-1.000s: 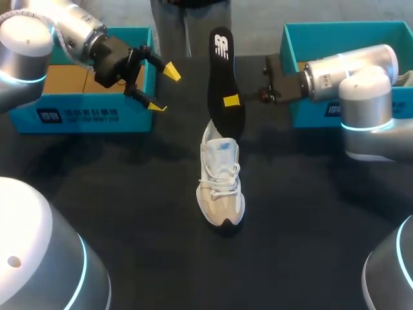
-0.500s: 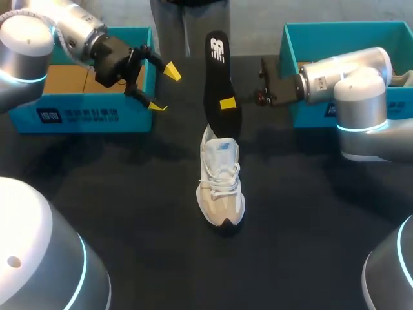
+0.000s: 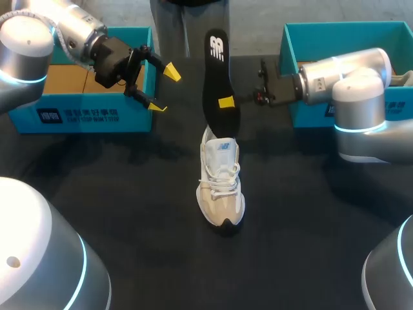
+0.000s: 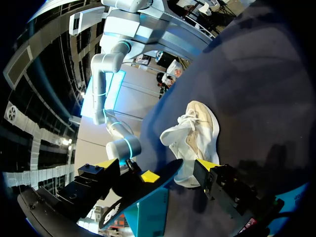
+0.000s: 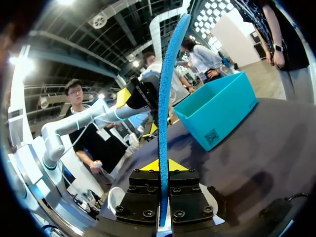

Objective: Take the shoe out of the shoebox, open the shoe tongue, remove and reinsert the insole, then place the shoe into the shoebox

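Shoe: white and beige shoe (image 3: 221, 187) sat flat on the black table (image 3: 129, 213) near its middle, out of both boxes. Toe pointed to 6 o'clock, heel to 12, laces tied.
Insole: black insole (image 3: 218, 81) stood on end at 12 o'clock from the shoe, its blue underside edge-on in my right wrist view (image 5: 165, 98). Its lower end met the heel opening; I couldn't tell whether it was inside the shoe or just touching the collar.
Right gripper: right gripper (image 3: 227, 102) came in from 3 o'clock of the insole and pinched it flat between both fingers. In the right wrist view (image 5: 160, 165) the fingers were narrow, one on each face of the insole.
Left gripper: left gripper (image 3: 164, 90) hung at 11 o'clock from the shoe with its fingers spread wide and nothing between them. It sat at the right edge of the left teal box (image 3: 84, 103), well apart from shoe and insole.
Left wrist view: I saw the shoe (image 4: 195, 140) and insole (image 4: 143, 190) ahead of the wide fingers, neither touched.
Boxes: left teal box was at 10 o'clock from the shoe, right teal box (image 3: 310, 39) at 2 o'clock. Both were open at the top.
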Tool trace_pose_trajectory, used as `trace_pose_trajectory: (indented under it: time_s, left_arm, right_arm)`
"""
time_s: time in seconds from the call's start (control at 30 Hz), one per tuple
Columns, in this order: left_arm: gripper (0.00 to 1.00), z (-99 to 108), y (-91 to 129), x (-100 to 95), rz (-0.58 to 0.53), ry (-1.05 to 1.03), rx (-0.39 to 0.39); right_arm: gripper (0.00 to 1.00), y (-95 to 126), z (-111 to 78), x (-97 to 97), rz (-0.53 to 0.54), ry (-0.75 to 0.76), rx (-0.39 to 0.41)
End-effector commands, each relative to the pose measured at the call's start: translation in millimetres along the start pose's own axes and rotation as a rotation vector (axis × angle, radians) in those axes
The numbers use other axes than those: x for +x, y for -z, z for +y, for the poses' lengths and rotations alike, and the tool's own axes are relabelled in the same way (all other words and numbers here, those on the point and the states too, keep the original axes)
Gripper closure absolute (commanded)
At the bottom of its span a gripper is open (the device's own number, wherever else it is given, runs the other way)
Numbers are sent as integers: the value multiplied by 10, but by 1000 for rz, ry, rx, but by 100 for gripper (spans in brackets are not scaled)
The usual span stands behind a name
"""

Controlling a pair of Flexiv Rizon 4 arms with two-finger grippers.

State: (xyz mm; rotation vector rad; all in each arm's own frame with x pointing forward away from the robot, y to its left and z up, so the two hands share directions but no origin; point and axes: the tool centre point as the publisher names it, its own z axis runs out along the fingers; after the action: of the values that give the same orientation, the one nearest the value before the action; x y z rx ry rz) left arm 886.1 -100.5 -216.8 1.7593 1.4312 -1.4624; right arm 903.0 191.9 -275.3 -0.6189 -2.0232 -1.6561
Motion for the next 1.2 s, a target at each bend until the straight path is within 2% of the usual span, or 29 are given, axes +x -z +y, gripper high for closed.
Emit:
trace_pose_trajectory:
  time_s: [0.03, 0.43, 1.2]
  left_arm:
    - [0, 9, 1, 12, -1, -1, -1]
    - [0, 35, 3, 13, 0, -2, 4]
    - [0, 86, 39, -5, 5, -7, 4]
  right_arm:
    - [100, -56, 15, -8, -4, 4, -3]
    - [100, -133, 0, -16, -6, 18, -23]
    - [100, -125, -59, 5, -2, 12, -49]
